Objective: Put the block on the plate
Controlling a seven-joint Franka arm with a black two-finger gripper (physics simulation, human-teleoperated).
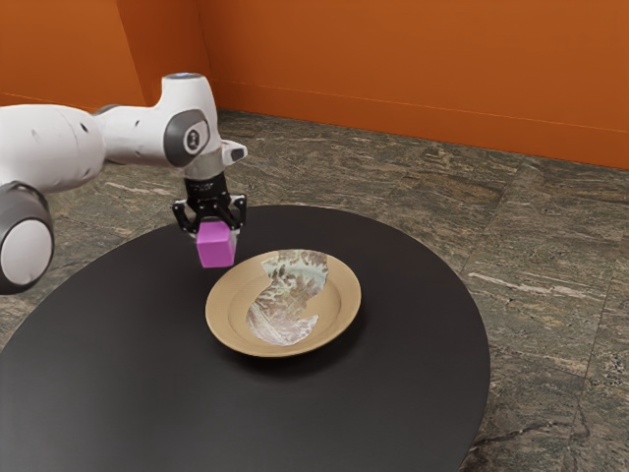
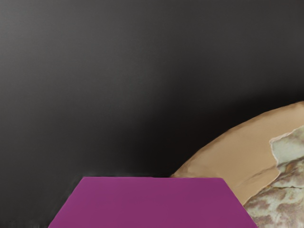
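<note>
I'm gripping the pink block [image 1: 215, 251] in the gripper [image 1: 217, 232], its fingers closing on two sides, and the block is hanging above the black table [image 1: 413, 393], just beside the tan plate [image 1: 349, 295] rather than over its middle. What's worrying me is the sideways gap: if I'm opening up from here, the block is likely landing on the tabletop or catching the rim and tipping off. If I'm crossing too low, the block's underside could be striking that raised rim, shoving the plate or twisting the block in my grip. The wrist view is showing the block overlapping the plate's edge, which could be fooling me into thinking I'm lined up, so I'm trusting the exterior view more for judging height.
</note>
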